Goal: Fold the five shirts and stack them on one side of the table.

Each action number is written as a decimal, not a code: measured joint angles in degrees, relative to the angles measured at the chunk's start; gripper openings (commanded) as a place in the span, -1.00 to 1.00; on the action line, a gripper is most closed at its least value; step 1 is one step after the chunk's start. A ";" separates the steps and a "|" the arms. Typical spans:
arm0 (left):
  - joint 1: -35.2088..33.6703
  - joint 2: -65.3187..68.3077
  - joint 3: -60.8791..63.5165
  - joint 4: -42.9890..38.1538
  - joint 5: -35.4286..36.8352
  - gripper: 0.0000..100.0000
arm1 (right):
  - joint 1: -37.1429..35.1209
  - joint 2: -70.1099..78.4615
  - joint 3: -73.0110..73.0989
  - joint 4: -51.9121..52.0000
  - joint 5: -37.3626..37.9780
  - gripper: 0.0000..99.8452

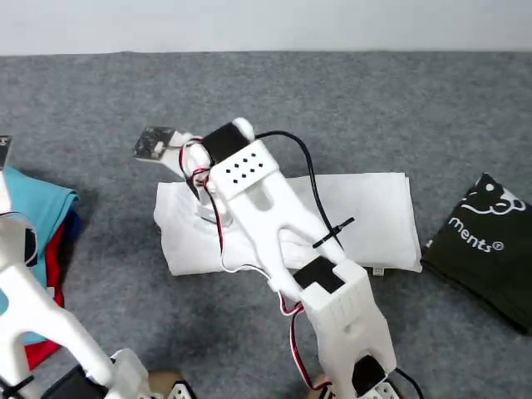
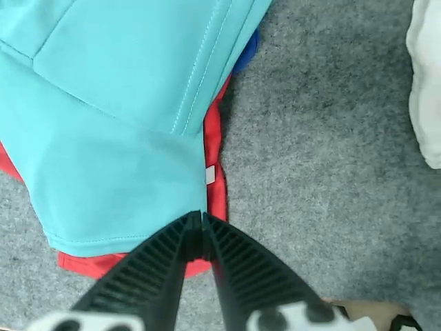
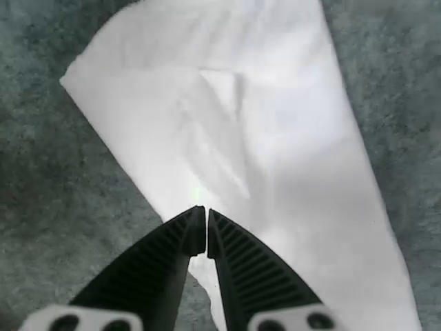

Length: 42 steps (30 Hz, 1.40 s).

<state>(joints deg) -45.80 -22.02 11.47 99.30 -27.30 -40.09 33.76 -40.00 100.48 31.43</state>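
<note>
A folded white shirt [image 1: 366, 218] lies across the middle of the grey table. My right arm stretches over it, and my right gripper [image 1: 196, 166] is at the shirt's far left end. In the right wrist view that gripper [image 3: 206, 212] is shut, its tips just above the white shirt [image 3: 275, 138] near its edge. At the table's left side lies a stack with a teal shirt [image 2: 117, 117] on top, a red shirt [image 2: 215, 148] under it and a blue one [image 2: 249, 45] below. My left gripper [image 2: 202, 219] is shut well above the stack. A black shirt [image 1: 486, 249] lies at the right.
The grey table surface [image 1: 374, 108] is bare behind the white shirt and between it and the left stack. The white shirt's end [image 2: 427, 89] shows beside the stack in the left wrist view. A small printed board [image 1: 152, 143] sits on the right arm's wrist.
</note>
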 measured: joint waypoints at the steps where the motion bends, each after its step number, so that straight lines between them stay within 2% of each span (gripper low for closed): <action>1: 0.00 0.00 0.00 0.00 0.00 -0.99 | 0.18 0.70 1.49 0.00 0.00 -0.98; 7: 0.18 0.00 0.00 0.00 0.00 -0.99 | 7.56 11.25 2.99 -7.47 0.26 -0.98; 11: 1.93 0.00 0.00 0.00 0.00 -0.99 | 10.20 12.92 3.08 -11.52 1.93 -0.98; 24: 3.16 -0.35 0.00 0.00 0.00 -0.99 | 3.08 6.77 -0.53 -0.44 2.02 -0.98; 29: 3.16 -6.95 0.18 0.00 0.00 -0.99 | 3.78 0.62 0.35 0.00 -5.36 -0.98; 36: 3.16 -17.14 5.89 0.00 0.00 -0.99 | 10.02 -11.08 12.04 0.00 -9.49 -0.98; 42: 3.16 -24.79 15.38 0.00 0.00 -0.99 | 20.92 -14.86 16.44 0.00 -9.67 -0.98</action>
<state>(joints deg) -42.64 -46.81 26.86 99.30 -27.30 -19.16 18.90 -23.56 100.48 21.76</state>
